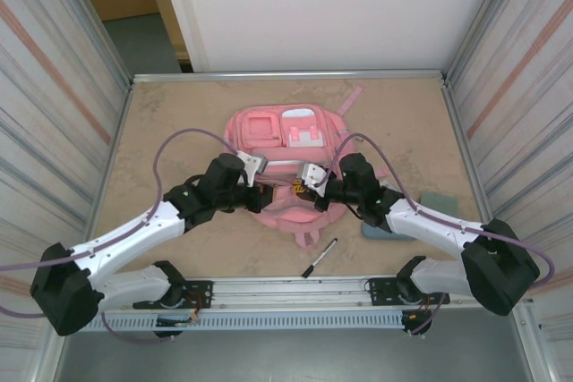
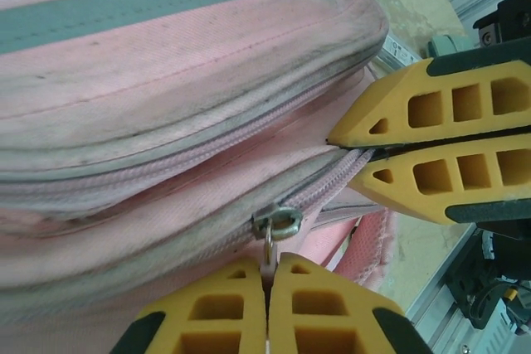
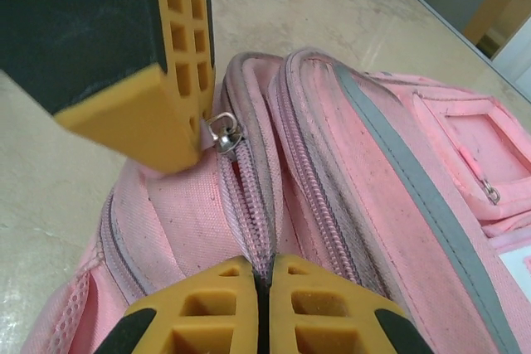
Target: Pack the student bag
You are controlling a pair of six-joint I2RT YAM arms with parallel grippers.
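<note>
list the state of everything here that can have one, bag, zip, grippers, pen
large pink fabric backpack: lying flat on the table, front pockets up
metal zip pull: zip beside it open, teeth parted
left gripper: shut on the zip pull
right gripper: shut on the backpack's edge by that zip
black and white marker pen: lying loose on the table, outside the bag

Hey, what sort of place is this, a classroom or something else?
Probably a robot test cell, not a classroom: a metal-framed tabletop, striped panel walls on both sides, and a left arm and right arm bolted to a rail at its near edge, reaching a pink backpack.
</note>
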